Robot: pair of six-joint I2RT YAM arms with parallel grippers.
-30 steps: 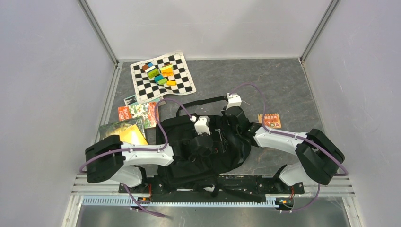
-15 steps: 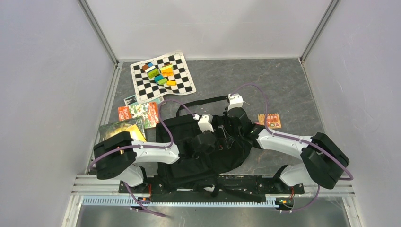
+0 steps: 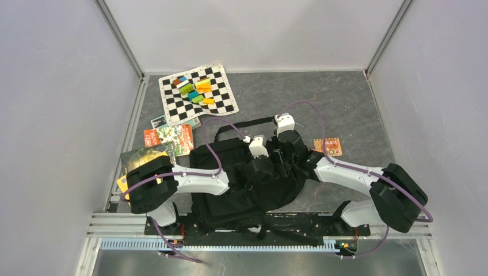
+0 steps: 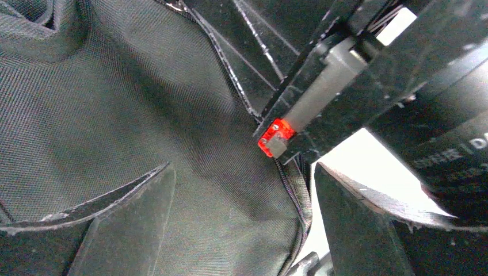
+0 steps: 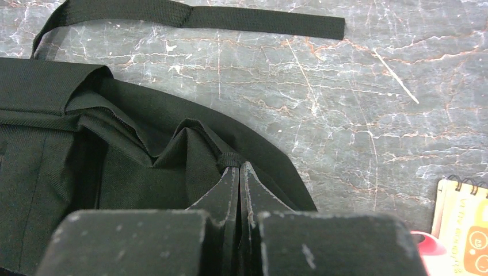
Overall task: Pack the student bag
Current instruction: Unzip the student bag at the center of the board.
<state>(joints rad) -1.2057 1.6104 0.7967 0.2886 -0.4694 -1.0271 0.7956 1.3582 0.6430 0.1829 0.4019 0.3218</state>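
Note:
The student bag [image 3: 233, 201], a big black backpack, lies in the middle of the table between the two arms. My left gripper [image 3: 263, 172] hovers low over its top, jaws wide open. In the left wrist view the bag's black cloth [image 4: 172, 115] and a zip line fill the gap between its fingers [image 4: 357, 230], with nothing gripped. My right gripper [image 3: 289, 140] is shut at the bag's far right edge. In the right wrist view its tips [image 5: 238, 167] pinch a small fold of the bag's fabric [image 5: 144, 144]. A loose black strap [image 5: 201, 14] lies on the table beyond.
A chequered mat [image 3: 197, 95] with several coloured blocks lies at the back left. Books [image 3: 168, 139] and a yellow-green book [image 3: 147, 158] lie left of the bag. A small orange notebook [image 3: 328, 146] sits right of it, next to the right gripper. Grey walls close in on three sides.
My left arm has swung right and forward over the bag, bringing its gripper close to the right gripper. The right gripper keeps its pinch and has barely moved.

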